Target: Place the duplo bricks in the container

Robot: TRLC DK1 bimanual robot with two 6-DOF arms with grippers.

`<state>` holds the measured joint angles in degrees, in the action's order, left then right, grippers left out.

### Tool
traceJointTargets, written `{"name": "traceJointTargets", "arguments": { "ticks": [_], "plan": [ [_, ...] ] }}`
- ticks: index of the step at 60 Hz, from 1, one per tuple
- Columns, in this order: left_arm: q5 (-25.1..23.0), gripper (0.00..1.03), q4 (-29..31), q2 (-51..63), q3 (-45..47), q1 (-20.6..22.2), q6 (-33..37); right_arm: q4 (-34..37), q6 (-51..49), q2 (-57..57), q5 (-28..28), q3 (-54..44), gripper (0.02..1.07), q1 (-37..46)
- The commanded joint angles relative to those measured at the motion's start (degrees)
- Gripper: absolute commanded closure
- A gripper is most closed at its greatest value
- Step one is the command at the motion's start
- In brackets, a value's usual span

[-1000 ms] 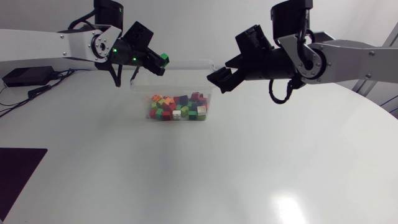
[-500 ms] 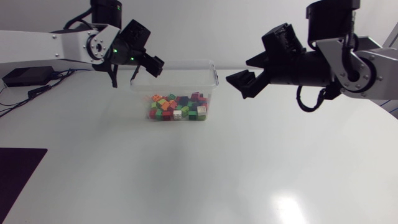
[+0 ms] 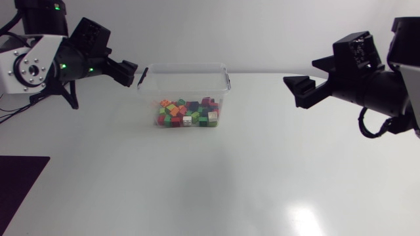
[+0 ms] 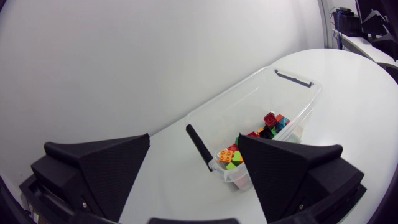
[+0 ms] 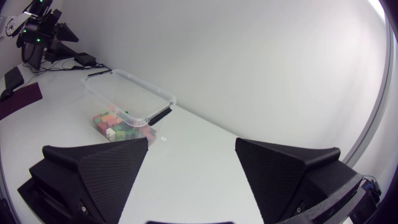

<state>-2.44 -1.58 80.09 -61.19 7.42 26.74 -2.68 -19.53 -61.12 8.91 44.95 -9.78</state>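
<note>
A clear plastic container (image 3: 187, 82) stands at the table's far middle, with several coloured duplo bricks (image 3: 187, 113) piled on its floor. My left gripper (image 3: 129, 72) hangs in the air just to the left of the container's left end, open and empty. Off to the right, my right gripper (image 3: 307, 77) is well clear of the box, open with nothing in it. In the left wrist view the container (image 4: 249, 84) and its bricks (image 4: 249, 146) lie ahead of my left gripper (image 4: 194, 177). The right wrist view shows the container (image 5: 134, 87) and bricks (image 5: 118, 127) far ahead of my right gripper (image 5: 193, 180).
A dark mat (image 3: 20, 183) lies at the table's front left corner. The container has black handle clips (image 4: 200, 148) at both ends. White tabletop (image 3: 216, 177) stretches in front of the box.
My left gripper opened and no longer holds the green brick it had over the container's left end. Both arms then drew back outward, the left to the left, the right to the right.
</note>
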Motion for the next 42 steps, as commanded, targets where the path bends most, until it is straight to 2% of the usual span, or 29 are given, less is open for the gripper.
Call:
{"name": "traceJointTargets", "arguments": {
  "ticks": [1,9,13,20,42],
  "plan": [
    [0.7,0.05,-2.0,-4.5,4.1,-1.5,-1.1,-0.8,0.4,2.6,-0.4,-3.0,0.06,1.5],
    [0.6,0.05,-6.3,-11.2,11.9,-2.5,-0.1,-2.2,-0.7,7.0,-2.8,-7.5,0.06,2.5],
    [0.6,0.05,-6.4,-14.3,14.4,-3.0,-1.6,-4.3,-1.3,10.1,-4.6,-10.3,0.06,2.5],
    [0.6,0.05,-7.1,-19.8,19.1,-5.5,-7.3,-3.9,-1.1,15.2,-5.7,-13.6,0.06,2.5],
    [0.3,0.05,-7.6,-33.8,31.6,-8.1,-8.9,-1.8,-1.5,27.8,-10.5,-22.8,0.06,3.1]
  ]
}}
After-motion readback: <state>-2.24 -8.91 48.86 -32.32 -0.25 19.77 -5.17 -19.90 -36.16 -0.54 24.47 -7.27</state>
